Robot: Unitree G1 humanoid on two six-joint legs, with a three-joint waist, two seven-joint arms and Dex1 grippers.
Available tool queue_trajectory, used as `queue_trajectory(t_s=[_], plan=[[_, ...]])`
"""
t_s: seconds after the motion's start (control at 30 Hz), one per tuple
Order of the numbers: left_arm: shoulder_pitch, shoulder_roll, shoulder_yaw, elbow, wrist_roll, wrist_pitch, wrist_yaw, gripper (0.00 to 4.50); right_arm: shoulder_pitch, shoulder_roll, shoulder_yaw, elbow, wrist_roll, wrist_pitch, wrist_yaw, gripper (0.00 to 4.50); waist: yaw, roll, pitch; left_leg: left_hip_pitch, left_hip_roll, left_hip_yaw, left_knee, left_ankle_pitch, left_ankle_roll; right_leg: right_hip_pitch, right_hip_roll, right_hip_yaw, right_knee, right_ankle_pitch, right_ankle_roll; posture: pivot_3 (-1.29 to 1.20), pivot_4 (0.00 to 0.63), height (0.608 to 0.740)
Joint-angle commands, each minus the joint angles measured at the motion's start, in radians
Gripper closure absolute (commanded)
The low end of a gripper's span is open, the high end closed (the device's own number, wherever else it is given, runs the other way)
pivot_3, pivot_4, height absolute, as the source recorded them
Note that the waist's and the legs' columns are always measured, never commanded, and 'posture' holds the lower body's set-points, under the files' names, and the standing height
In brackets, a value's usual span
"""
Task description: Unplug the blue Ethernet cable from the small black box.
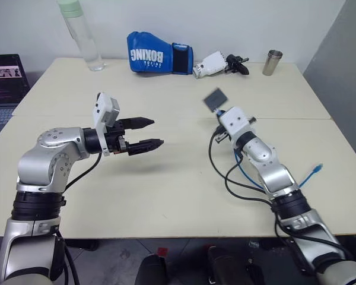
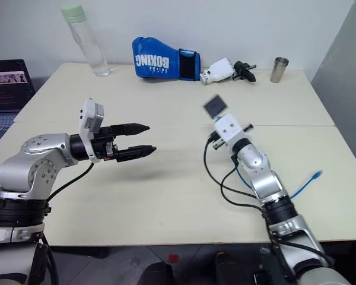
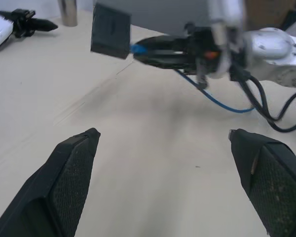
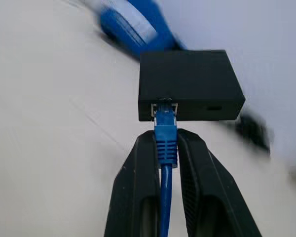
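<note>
The small black box (image 1: 214,99) hangs in the air above the table's middle, still plugged onto the blue Ethernet cable (image 4: 166,148). My right gripper (image 4: 166,136) is shut on the cable's blue plug boot just behind the box's port. From there the cable runs back under my right arm, and its free plug (image 1: 318,169) lies on the table at the right. My left gripper (image 1: 157,132) stands open to the left of the box, well apart from it, pointing toward it with nothing between its fingers (image 3: 74,163).
At the table's far side lie a blue boxing glove (image 1: 157,57), a clear bottle (image 1: 83,35), a metal cup (image 1: 273,62) and a white-and-black gripper part (image 1: 216,64). A laptop (image 1: 3,83) sits off the table's left edge. Black arm cables (image 1: 237,184) loop beside my right forearm.
</note>
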Motion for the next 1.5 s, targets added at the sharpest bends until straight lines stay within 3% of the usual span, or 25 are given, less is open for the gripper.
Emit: queue_trajectory(t_s=[0.03, 0.17, 0.43, 0.73, 0.97, 1.27, 1.5], plan=[[-0.072, 0.011, 0.064, 0.069, -0.067, 0.09, 0.001, 0.0, -0.078, -0.12, 0.106, 0.012, -0.221, -0.389, -0.013, 4.28, 0.001, 0.0, 0.0, 0.0, 0.0, 0.0, 0.0, 0.0, 0.0, 0.0, 0.0, 0.0, 0.0, 0.0, 0.0, 0.0, 0.15, 0.74], [-0.112, 0.041, 0.053, 0.138, -0.106, 0.2, -0.064, 0.0, -0.168, -0.178, 0.168, 0.123, -0.362, -0.674, -0.087, 4.28, 0.0, 0.0, 0.0, 0.0, -0.001, 0.001, 0.001, 0.0, 0.0, 0.0, -0.001, 0.001, 0.0, 0.0, 0.0, 0.0, 0.15, 0.74], [-0.111, 0.065, -0.014, 0.122, -0.074, 0.2, -0.17, 0.0, -0.262, -0.113, 0.155, 0.235, -0.344, -0.892, -0.102, 4.28, 0.0, 0.0, 0.0, 0.0, 0.0, 0.001, 0.0, 0.002, -0.004, 0.0, -0.001, 0.001, 0.0, 0.0, -0.001, 0.0, 0.15, 0.74], [-0.095, 0.081, -0.044, 0.066, 0.01, 0.035, -0.228, 0.0, -0.254, -0.042, 0.133, 0.276, -0.135, -0.833, 0.074, 4.28, 0.0, 0.0, 0.0, 0.001, 0.001, 0.001, 0.001, 0.002, -0.004, 0.0, -0.001, 0.0, 0.001, 0.0, -0.001, 0.0, 0.15, 0.74], [-0.077, 0.14, -0.054, 0.167, 0.124, -0.13, -0.265, 0.0, -0.241, -0.057, 0.113, 0.289, -0.046, -0.827, 0.205, 4.28, 0.0, 0.0, 0.0, 0.001, 0.0, 0.001, 0.001, 0.002, -0.004, 0.0, -0.001, 0.0, 0.001, 0.0, -0.001, 0.0, 0.15, 0.74], [-0.084, 0.108, -0.035, 0.17, 0.072, -0.06, -0.281, 0.0, -0.25, -0.067, 0.096, 0.294, -0.054, -0.839, 0.249, 4.28, 0.001, 0.0, 0.0, 0.001, 0.001, 0.001, 0.001, 0.002, -0.003, 0.0, -0.001, 0.0, 0.001, 0.0, -0.001, 0.0, 0.15, 0.74], [-0.017, 0.173, -0.008, 0.093, 0.035, -0.037, -0.34, 0.0, -0.244, -0.066, 0.082, 0.3, -0.01, -0.717, 0.34, 4.28, 0.0, 0.0, 0.0, 0.001, 0.001, 0.001, 0.001, 0.002, -0.004, 0.0, -0.001, 0.0, 0.001, 0.0, -0.001, 0.0, 0.15, 0.74]])
